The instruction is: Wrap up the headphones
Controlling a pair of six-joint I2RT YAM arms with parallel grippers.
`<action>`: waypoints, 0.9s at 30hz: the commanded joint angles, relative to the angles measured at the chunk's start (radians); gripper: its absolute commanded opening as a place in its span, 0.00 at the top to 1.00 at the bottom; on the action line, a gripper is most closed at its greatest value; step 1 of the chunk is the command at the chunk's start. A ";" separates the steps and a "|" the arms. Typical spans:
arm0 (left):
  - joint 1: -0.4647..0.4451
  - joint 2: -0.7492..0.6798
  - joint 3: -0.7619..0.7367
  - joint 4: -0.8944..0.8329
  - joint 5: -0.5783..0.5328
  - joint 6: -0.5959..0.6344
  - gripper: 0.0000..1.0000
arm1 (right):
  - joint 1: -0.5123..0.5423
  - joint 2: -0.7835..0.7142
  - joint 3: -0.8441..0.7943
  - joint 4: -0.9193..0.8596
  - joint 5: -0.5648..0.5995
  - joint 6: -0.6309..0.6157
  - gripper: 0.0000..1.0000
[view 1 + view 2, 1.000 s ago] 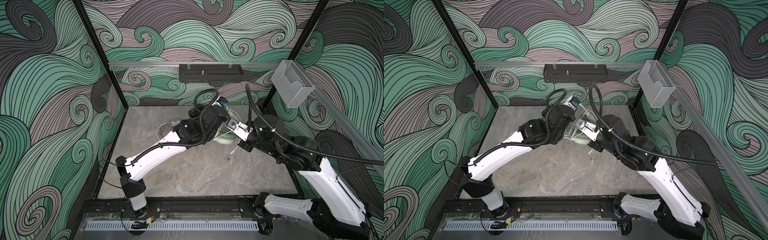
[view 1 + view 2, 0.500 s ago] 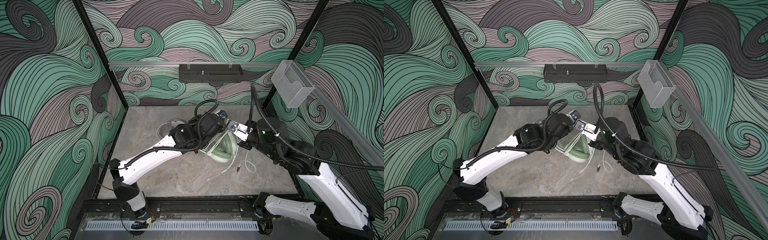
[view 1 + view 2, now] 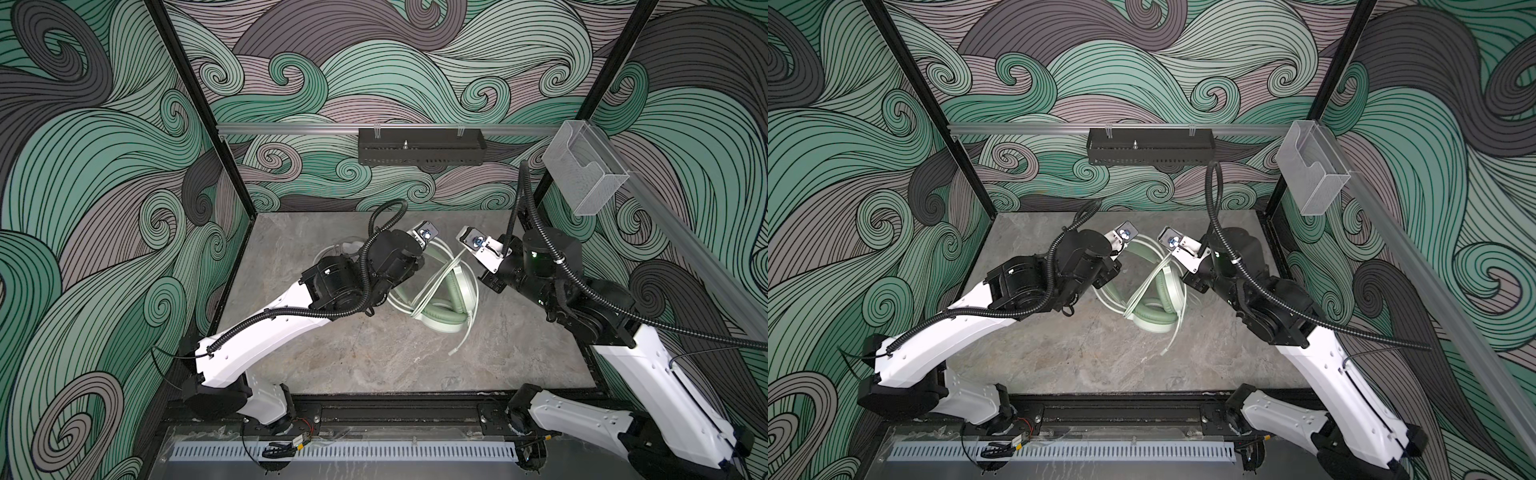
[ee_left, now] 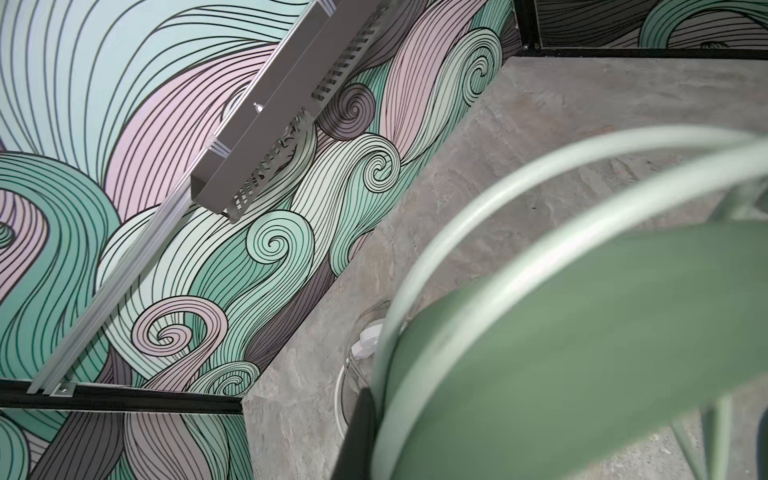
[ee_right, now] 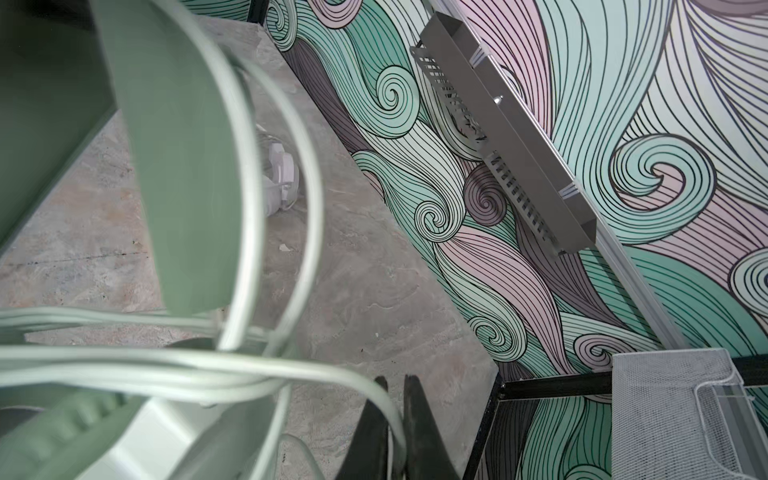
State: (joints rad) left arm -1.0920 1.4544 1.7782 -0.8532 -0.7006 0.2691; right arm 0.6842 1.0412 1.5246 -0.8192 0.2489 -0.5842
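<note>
Left gripper (image 4: 365,417) is clamped on the band (image 4: 582,332) of the mint headset (image 3: 442,318); right gripper (image 5: 395,386) pinches its cable (image 5: 249,376). That headset hangs tilted above the table's middle, between both grippers. Black tray (image 3: 419,146) on the back rail (image 3: 291,129) shows a stud (image 3: 404,143) inside; grey mesh bin (image 3: 584,176) hangs at the right. White headset (image 5: 282,166) lies behind the left arm (image 3: 291,316), mostly hidden.

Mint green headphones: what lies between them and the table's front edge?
Bare table only, apart from the headphones' own loose cable end; both top views show this.
</note>
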 commanded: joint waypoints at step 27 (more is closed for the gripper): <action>-0.016 0.037 0.462 -0.264 0.204 -0.281 1.00 | -0.138 -0.308 -0.262 0.200 -0.223 0.363 0.46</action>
State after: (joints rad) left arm -1.1027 1.4841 2.1807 -1.0969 -0.5377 0.1070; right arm 0.5549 0.7715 1.2797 -0.6006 0.0292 -0.2874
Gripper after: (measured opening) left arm 0.071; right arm 0.525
